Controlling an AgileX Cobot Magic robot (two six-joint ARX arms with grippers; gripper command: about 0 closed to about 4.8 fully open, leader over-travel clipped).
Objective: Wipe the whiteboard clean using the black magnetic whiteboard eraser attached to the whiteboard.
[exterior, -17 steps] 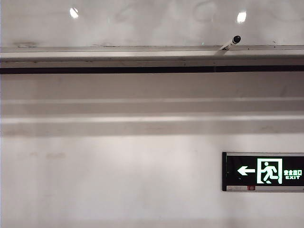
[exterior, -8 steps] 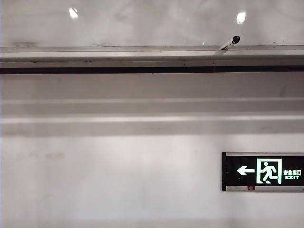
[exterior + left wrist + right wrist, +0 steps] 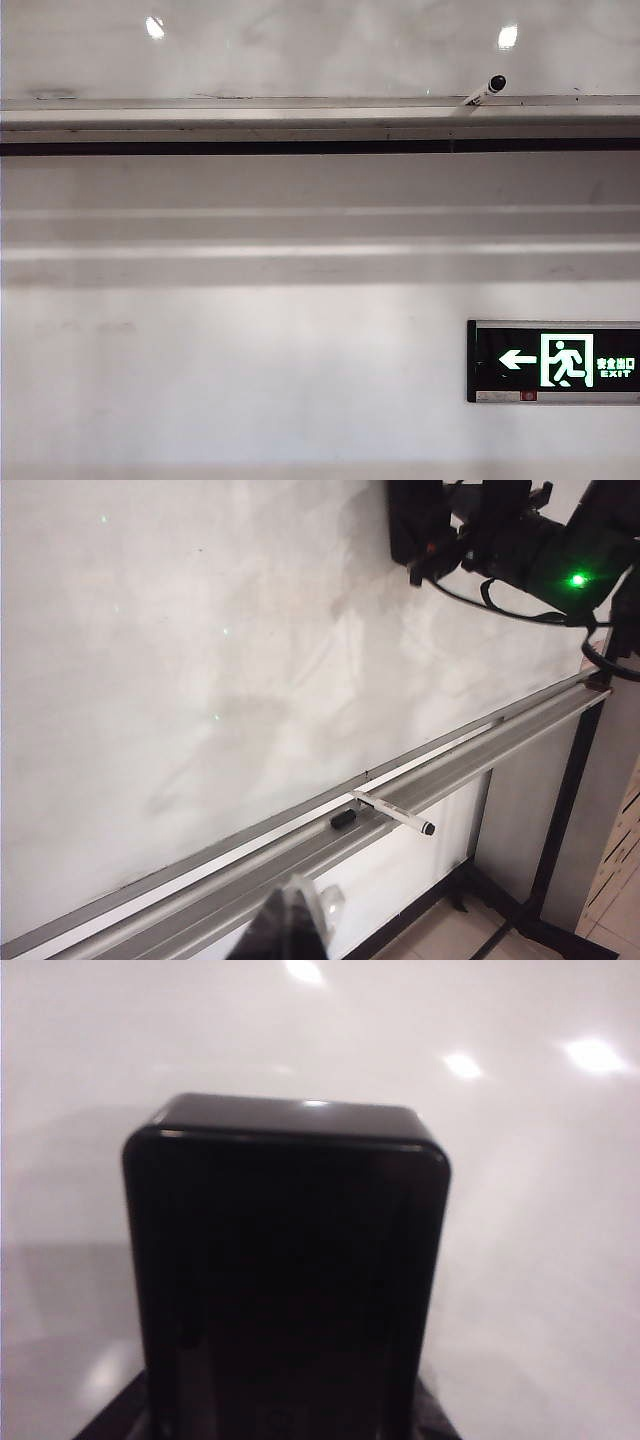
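right end effector (image 3: 455, 530) is up at the whiteboard (image 3: 200, 660), clamped on the black eraser (image 3: 285, 1270), which fills the right wrist view against the glossy board. left end effector (image 3: 290, 935) is only a dark tip below the silver ledge (image 3: 470, 755); can't tell how far open. a marker (image 3: 393, 813) lies on the ledge.

A black-capped marker (image 3: 486, 89) lies on the silver ledge (image 3: 250, 112); a lit green exit sign (image 3: 553, 361) hangs on the wall (image 3: 250, 370).
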